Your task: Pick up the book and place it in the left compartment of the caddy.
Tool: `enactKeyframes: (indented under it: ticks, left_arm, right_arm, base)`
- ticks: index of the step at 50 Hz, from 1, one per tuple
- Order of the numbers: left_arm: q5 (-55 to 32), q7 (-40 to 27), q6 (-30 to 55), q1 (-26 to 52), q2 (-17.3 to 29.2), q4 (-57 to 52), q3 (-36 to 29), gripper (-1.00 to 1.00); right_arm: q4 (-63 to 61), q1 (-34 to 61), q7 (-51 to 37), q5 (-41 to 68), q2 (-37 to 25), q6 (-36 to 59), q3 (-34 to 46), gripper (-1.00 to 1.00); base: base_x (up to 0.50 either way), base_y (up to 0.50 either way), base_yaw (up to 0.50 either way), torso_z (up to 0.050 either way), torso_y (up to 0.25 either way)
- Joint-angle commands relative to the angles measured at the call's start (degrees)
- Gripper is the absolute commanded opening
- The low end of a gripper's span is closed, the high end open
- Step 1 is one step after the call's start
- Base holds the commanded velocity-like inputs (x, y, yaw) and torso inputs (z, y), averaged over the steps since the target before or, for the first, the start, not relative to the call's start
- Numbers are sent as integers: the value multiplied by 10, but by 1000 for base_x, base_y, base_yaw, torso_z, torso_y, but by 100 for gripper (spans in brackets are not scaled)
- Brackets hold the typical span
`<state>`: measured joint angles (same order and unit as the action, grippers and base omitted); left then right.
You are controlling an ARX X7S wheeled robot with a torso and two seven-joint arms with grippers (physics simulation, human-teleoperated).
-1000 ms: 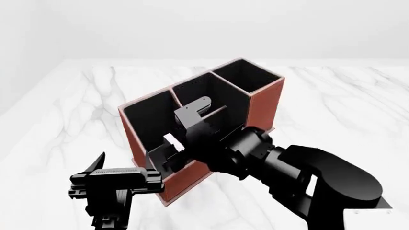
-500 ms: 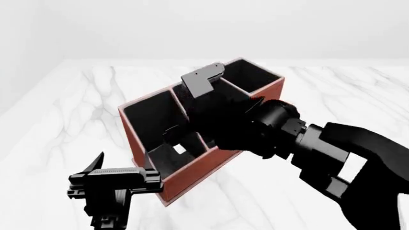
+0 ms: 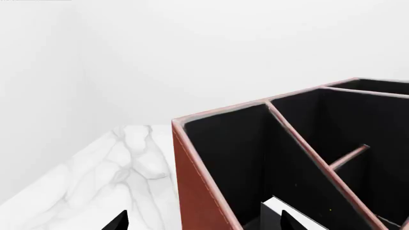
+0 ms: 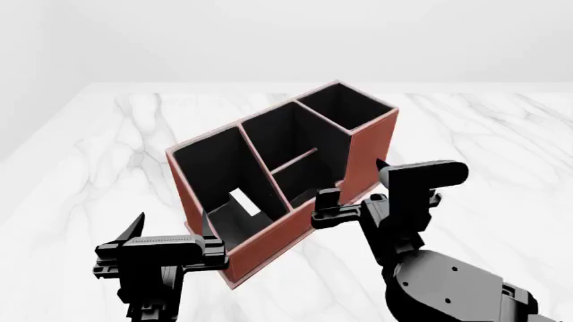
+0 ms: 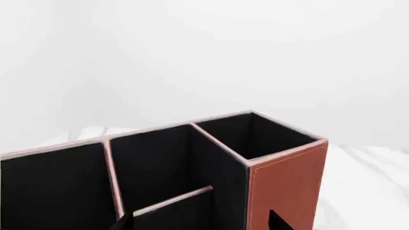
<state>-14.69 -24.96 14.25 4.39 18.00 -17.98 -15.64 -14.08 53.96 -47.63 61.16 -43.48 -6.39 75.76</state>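
Book [image 4: 240, 200] inside left compartment [image 4: 215, 171], unseen from right wrist.

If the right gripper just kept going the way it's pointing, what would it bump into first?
Probably the caddy. The right gripper points at its reddish outer wall near the tall end, and nothing shows between them. Depth is hard to judge, so it might skim over the rim instead.

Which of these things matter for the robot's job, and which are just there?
Part of the job:
book, lying in the left compartment
caddy
right gripper, empty, beside the caddy

Just there:
left gripper, idle
marble table
caddy's other bays
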Motion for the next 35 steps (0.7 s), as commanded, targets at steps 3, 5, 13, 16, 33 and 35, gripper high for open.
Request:
enactKeyframes:
  ticks: [3,5,13,16,33,35]
  left_arm:
    - [6,15,-3,1,-10,7,13,100]
    - [9,14,-2,2,-10,8,11,100]
    - [8,12,-2,1,-9,7,8,100]
    - [7,12,-3,2,-9,9,8,100]
    - [5,9,0,3,-7,5,4,100]
    - [4,8,1,4,-6,4,4,100]
  right_arm:
    - [2,-174,-70,-215,-40,-194,-22,100]
    - [5,-179,-74,-222,-40,-201,-23,100]
    - [2,-182,-82,-236,-38,-196,-24,100]
    - [2,-181,-81,-233,-38,-196,-25,100]
    - [-2,-182,-84,-238,-40,-196,-30,100]
    - [-6,-183,-88,-243,-41,-197,-32,100]
  base:
    - [0,0,0,0,0]
    - [0,0,0,0,0]
    - [0,0,0,0,0]
    - [0,0,0,0,0]
    - [0,0,0,0,0]
    - [0,0,0,0,0]
